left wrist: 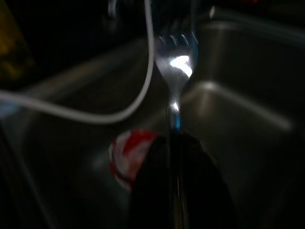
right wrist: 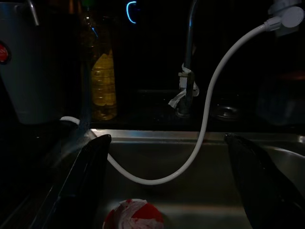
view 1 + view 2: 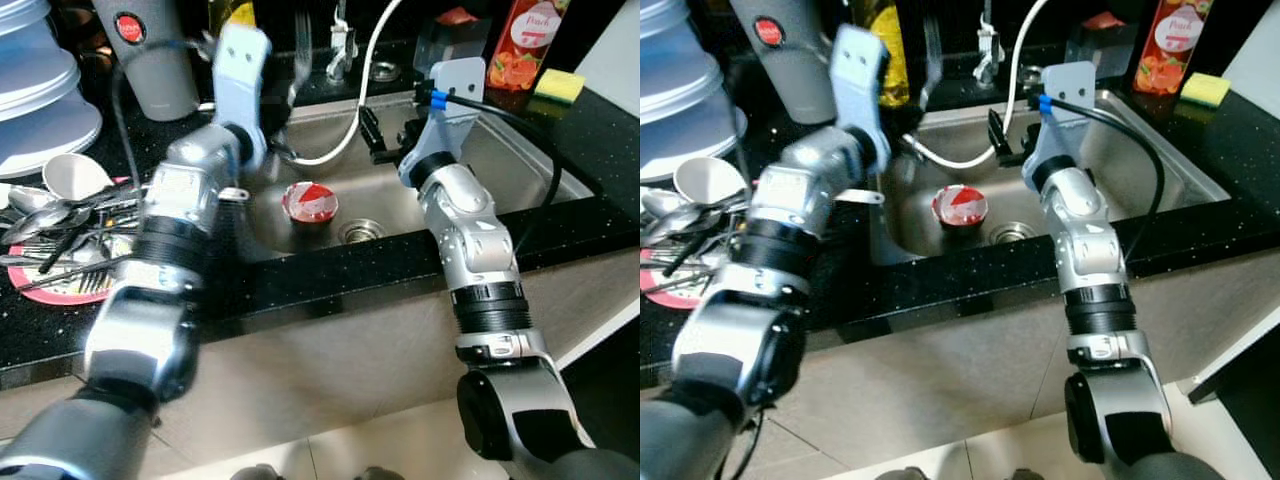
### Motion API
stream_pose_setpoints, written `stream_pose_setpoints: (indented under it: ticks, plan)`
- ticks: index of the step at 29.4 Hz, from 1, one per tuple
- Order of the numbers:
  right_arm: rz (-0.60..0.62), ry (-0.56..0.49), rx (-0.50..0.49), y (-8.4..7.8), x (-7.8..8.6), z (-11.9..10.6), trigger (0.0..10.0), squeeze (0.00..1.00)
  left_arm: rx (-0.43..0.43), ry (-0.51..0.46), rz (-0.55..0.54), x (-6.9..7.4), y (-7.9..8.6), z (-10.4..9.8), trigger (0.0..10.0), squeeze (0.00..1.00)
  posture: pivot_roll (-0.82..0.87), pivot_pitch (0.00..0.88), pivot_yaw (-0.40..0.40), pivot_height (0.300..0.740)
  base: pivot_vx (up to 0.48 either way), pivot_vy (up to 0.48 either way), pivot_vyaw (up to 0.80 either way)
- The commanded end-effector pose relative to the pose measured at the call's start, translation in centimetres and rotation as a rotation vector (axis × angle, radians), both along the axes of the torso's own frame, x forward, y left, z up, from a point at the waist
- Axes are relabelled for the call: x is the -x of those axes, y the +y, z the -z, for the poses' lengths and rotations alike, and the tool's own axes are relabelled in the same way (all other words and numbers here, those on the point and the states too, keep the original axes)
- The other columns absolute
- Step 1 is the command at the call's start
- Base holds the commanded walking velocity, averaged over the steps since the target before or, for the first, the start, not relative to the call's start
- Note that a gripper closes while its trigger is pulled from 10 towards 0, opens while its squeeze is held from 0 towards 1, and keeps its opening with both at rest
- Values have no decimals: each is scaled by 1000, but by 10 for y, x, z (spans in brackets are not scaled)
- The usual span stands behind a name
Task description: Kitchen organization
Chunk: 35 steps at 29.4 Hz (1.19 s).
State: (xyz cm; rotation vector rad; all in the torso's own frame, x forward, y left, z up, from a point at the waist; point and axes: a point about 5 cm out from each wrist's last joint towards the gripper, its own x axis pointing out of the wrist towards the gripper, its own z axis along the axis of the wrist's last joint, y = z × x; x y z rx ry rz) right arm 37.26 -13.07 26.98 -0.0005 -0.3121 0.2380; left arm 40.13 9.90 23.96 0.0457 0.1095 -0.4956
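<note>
Left gripper [image 1: 174, 143] is pinched on a fork [image 1: 175, 71], long axis running straight out from the fingers, tines over the sink [image 3: 520, 165]. Right gripper [image 2: 167, 181] hangs spread wide over the basin, holding nothing. Cutlery pile [image 3: 60, 225] lies on the counter to the left, nearer the left arm.

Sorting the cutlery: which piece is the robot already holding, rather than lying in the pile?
The fork, pinched in the left gripper over the sink; the other cutlery lies heaped on the counter's left.

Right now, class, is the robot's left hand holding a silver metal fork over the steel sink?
Yes: the left hand is shut on the silver metal fork, with the steel sink behind it.
</note>
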Motion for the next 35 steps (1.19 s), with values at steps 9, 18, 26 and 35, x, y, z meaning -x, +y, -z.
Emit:
stream_pose_setpoints:
  ticks: [9, 18, 26, 35]
  plan:
    - [-5, 29, 1, 4, 2, 6, 10000, 0, 82, 15, -65, 11, 18, 24, 10000, 1000, 76, 44, 62, 740, 0, 0, 0]
    - [-22, 28, -11, 10, 1, 5, 10000, 0, 71, -361, -147, 55, 54, -23, 10000, 0, 95, 46, 59, 740, 0, 0, 0]
    - [-15, 13, -13, 12, 4, 7, 10000, 0, -15, -479, -384, 99, 88, -34, 10000, 0, 125, 34, 69, 740, 0, 0, 0]
    - [-16, 15, -12, 14, 4, 10, 10000, 0, -480, -267, -473, 114, 130, -14, 10000, 0, 135, 26, 67, 740, 0, 0, 0]
